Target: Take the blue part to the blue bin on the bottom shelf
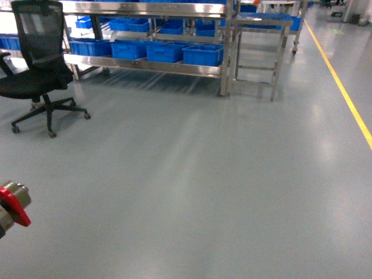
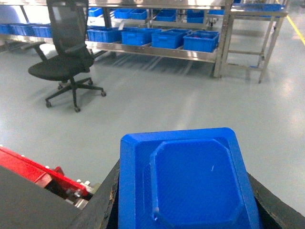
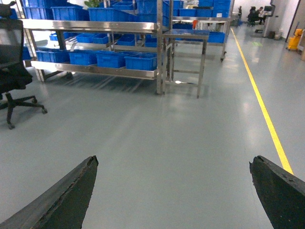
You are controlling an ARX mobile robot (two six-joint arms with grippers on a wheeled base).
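Factory or warehouse floor. A wide grey sealed floor [image 1: 192, 174] carries a yellow lane line [image 1: 343, 87] along the right. At the far side, stainless-steel racks [image 1: 174, 67] hold rows of blue bins [image 1: 165, 51]; a black office chair [image 1: 38, 64] stands far left. Distant figures, possibly seated workers [image 3: 255, 14], appear beyond the racks.
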